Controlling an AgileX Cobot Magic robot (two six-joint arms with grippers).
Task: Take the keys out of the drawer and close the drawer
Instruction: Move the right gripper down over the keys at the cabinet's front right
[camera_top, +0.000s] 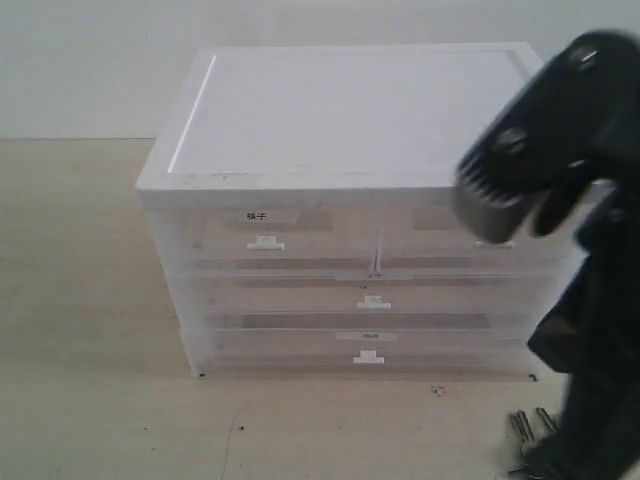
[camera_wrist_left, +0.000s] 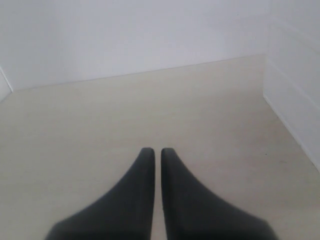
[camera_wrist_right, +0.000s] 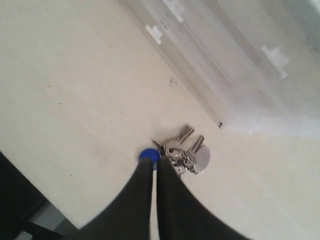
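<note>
Right gripper, closed, tips high above the keys on the table; left gripper closed. Cabinet's middle drawer shut; top label unreadable.

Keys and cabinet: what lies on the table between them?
Only bare table lies between the keys and the cabinet, as the right wrist view shows.

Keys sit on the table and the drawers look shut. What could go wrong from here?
1. The right hand is shut with its tips high above the blue fob of the keys. Whether it pinches the fob is unclear, so lifting may drag or drop them.
2. The keys lie near the corner of the cabinet and could be knocked against it.
3. The middle drawer looks shut, but its translucent front could hide a gap.
</note>
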